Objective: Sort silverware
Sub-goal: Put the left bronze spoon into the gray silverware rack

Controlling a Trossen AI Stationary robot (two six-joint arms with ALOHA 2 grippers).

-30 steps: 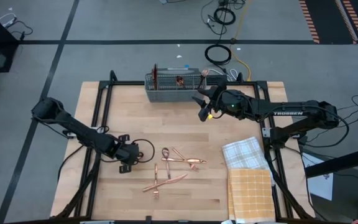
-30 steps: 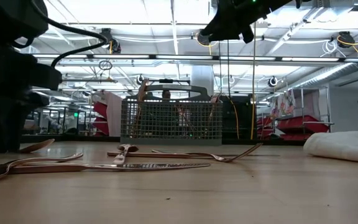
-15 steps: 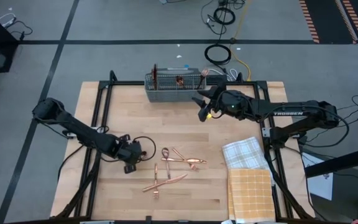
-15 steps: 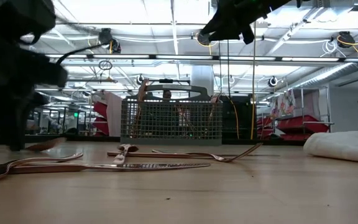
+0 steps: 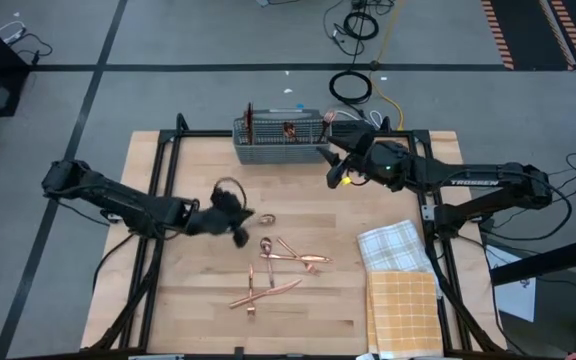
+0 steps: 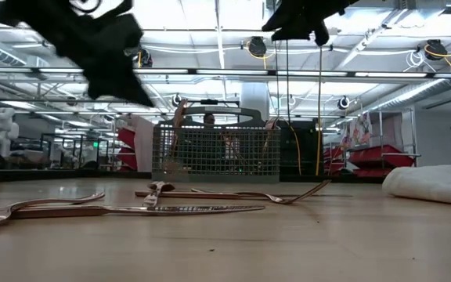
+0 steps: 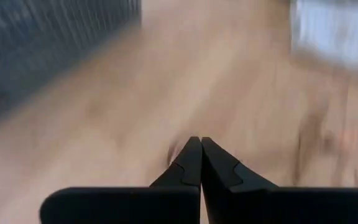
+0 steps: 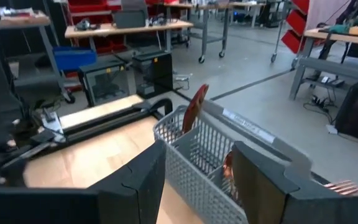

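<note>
Several copper pieces of silverware (image 5: 286,255) lie crossed on the wooden table, with more (image 5: 263,290) nearer the front edge; they also show in the low view (image 6: 163,208). My left gripper (image 5: 251,217) hangs above the table left of them, shut on one copper piece. It is the dark shape high up in the low view (image 6: 135,94). Its fingers meet in the left wrist view (image 7: 196,149). My right gripper (image 5: 339,178) hovers open by the right end of the grey mesh caddy (image 5: 280,140), with nothing between its fingers (image 8: 197,180). My left gripper is shut on a copper piece of silverware, and one end of it (image 5: 266,218) sticks out past the fingertips toward the table's right. The fingers lie roughly level, pointing right. The piece is lifted clear of the table. Blur and the gripper hide which part is pinched.
The caddy (image 8: 204,155) stands at the table's far edge and holds a few upright copper pieces (image 8: 194,109). A white checked cloth (image 5: 393,245) and an orange checked cloth (image 5: 403,310) lie at the near right. Bare wood stretches between the caddy and the pile.
My left gripper has shut on the piece that lay left of the pile. It has then risen quickly off the table with it, going toward the far edge and to the right. That piece no longer lies on the wood. My right gripper has drifted slightly to the right.
</note>
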